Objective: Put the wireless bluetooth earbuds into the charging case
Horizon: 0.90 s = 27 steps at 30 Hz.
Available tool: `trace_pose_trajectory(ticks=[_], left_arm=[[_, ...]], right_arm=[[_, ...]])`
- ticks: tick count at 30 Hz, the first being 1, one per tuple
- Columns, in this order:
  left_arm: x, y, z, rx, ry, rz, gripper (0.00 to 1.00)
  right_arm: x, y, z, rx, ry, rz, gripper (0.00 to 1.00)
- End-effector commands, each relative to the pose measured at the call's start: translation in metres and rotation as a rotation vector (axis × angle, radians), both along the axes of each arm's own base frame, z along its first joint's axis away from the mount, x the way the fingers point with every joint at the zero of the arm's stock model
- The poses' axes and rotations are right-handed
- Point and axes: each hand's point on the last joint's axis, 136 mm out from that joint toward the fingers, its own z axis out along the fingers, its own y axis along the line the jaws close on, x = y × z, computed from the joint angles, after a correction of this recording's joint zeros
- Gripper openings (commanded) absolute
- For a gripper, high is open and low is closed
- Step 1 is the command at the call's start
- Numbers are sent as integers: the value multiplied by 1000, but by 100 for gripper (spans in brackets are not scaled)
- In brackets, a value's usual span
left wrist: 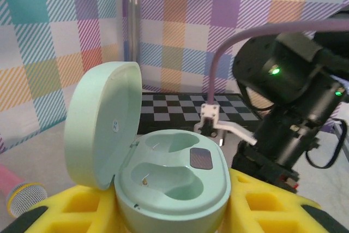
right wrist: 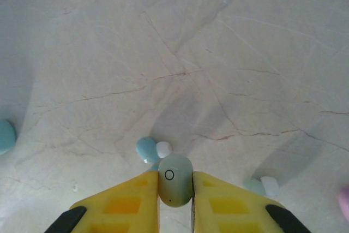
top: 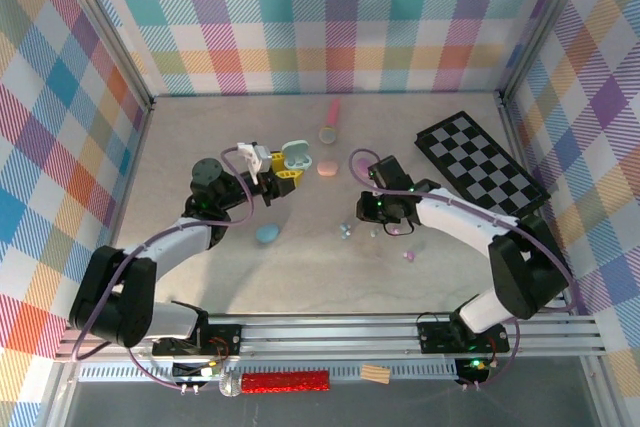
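Note:
My left gripper [left wrist: 172, 207] is shut on the open mint charging case [left wrist: 180, 181]. Yellow fingers [left wrist: 65, 211] press its base from both sides, the lid [left wrist: 101, 124] stands up at the left, and both wells are bare. From above the case [top: 295, 155] sits left of centre with my left gripper [top: 284, 176] beside it. My right gripper [right wrist: 175, 183] is shut on a mint earbud [right wrist: 174, 178], just above the table. A blue earbud [right wrist: 146, 149] lies right in front of it and another pale one [right wrist: 255, 185] to the right. Seen from above, my right gripper [top: 374, 219] hangs over the loose earbuds [top: 345, 232].
A blue pebble case [top: 267, 234] lies near the left arm and a pink one [top: 327, 168] mid-table. Further back sits a pink toy microphone. A checkerboard [top: 482, 162] lies at the right. A pinkish earbud [top: 408, 257] sits nearer the front.

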Motion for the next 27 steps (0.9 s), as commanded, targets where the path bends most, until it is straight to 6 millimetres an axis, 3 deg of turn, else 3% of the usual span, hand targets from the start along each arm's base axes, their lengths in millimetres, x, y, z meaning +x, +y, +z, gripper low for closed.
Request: trace_pose_trajectory(ticks=[1, 16, 22, 27], left_arm=[[3, -9, 16, -27, -84, -2, 37], [14, -41, -3, -7, -86, -10, 37], [15, -46, -6, 3, -101, 3, 37], [13, -50, -7, 12, -109, 0, 37]], right_arm=[[6, 8, 27, 71, -74, -22, 20], [3, 65, 158, 287, -356, 268, 21], [10, 84, 181, 301, -406, 331, 21], [19, 95, 182, 297, -409, 354, 21]])
